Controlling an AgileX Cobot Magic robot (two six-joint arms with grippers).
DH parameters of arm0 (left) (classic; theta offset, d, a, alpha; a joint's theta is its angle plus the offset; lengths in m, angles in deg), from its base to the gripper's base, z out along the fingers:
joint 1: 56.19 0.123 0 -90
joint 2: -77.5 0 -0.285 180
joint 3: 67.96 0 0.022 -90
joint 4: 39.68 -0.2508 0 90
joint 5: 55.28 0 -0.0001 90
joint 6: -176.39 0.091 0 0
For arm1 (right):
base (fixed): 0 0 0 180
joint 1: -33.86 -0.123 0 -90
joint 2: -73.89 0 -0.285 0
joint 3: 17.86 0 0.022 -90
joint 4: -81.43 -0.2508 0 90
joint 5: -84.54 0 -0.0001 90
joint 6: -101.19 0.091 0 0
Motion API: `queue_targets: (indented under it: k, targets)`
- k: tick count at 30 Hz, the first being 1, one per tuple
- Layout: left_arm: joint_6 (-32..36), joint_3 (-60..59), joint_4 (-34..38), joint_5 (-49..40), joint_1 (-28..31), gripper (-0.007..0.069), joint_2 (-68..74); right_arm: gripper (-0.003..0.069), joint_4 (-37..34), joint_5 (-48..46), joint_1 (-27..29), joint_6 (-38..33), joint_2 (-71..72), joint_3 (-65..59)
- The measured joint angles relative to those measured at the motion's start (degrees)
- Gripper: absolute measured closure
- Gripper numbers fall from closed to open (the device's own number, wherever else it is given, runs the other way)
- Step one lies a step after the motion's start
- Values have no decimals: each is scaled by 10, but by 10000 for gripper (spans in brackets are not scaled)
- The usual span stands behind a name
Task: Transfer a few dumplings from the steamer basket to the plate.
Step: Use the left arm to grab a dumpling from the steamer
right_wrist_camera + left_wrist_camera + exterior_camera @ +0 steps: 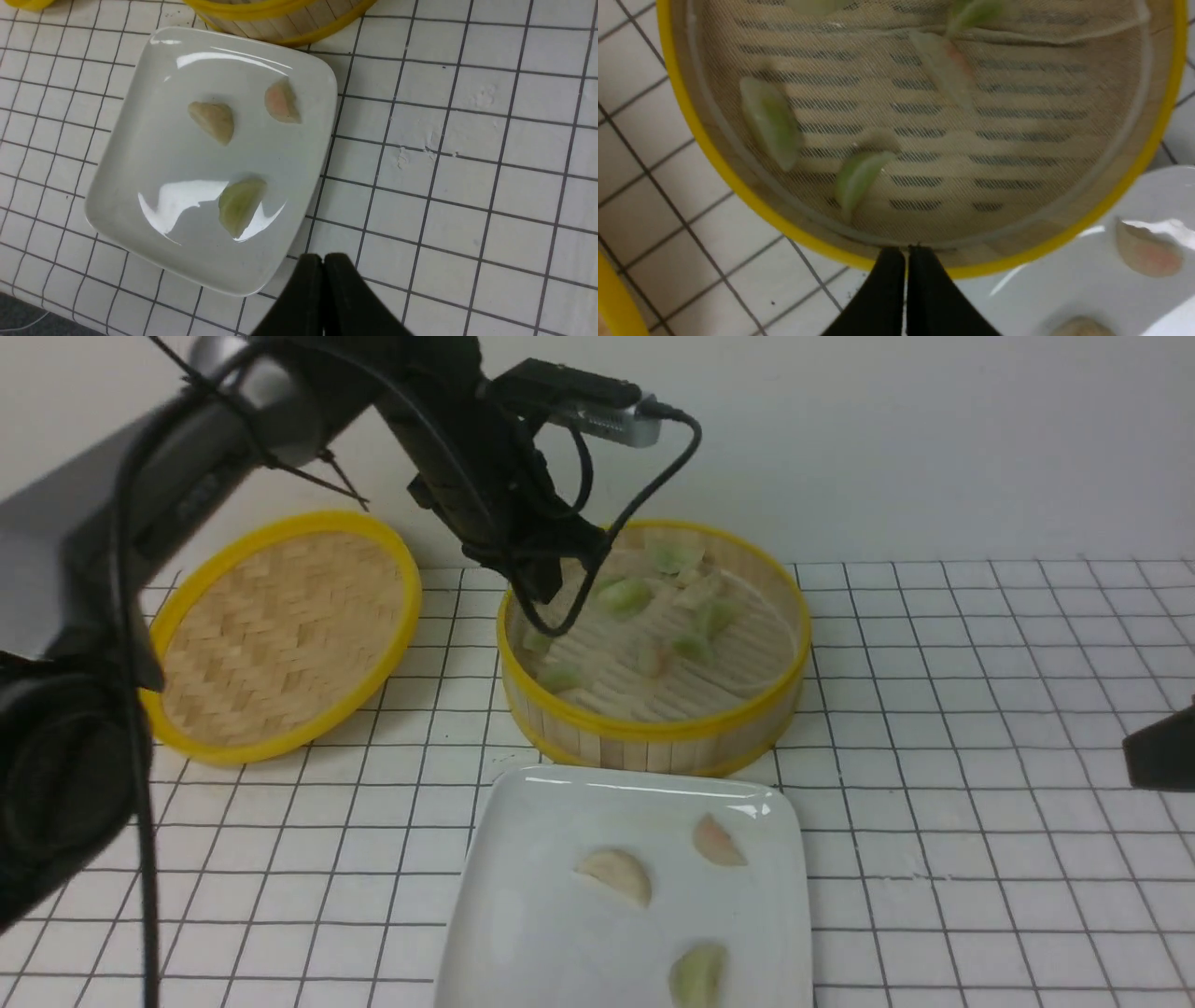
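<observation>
One arm reaches, left gripper (906, 249) closed over steamer basket (653, 749).

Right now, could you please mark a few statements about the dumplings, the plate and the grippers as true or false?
1. Three dumplings lie on the plate. True.
2. The steamer basket is empty. False: several dumplings are inside it.
3. The left gripper holds a dumpling. False: its jaws are shut on nothing, over the basket.
4. The woven lid lies on the robot's left of the steamer basket. True.
5. Every dumpling on the plate is green. False: there is one green dumpling, one cream dumpling and one pinkish dumpling.
</observation>
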Motion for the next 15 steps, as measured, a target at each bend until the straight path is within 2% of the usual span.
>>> queue_targets:
  k: [4,8,10,14,15]
  targets:
    - [3,19,-37,0,-19,578,37,670,-2,0,0,0,0,0]
    - [5,21,-55,3,-33,424,78,670,-5,1,0,0,0,0]
    - [6,21,-62,15,-35,311,99,670,-7,5,0,0,0,0]
    - [7,22,-81,39,-37,165,121,670,-9,6,0,0,0,0]
    - [7,23,-91,55,-37,108,127,670,-9,7,0,0,0,0]
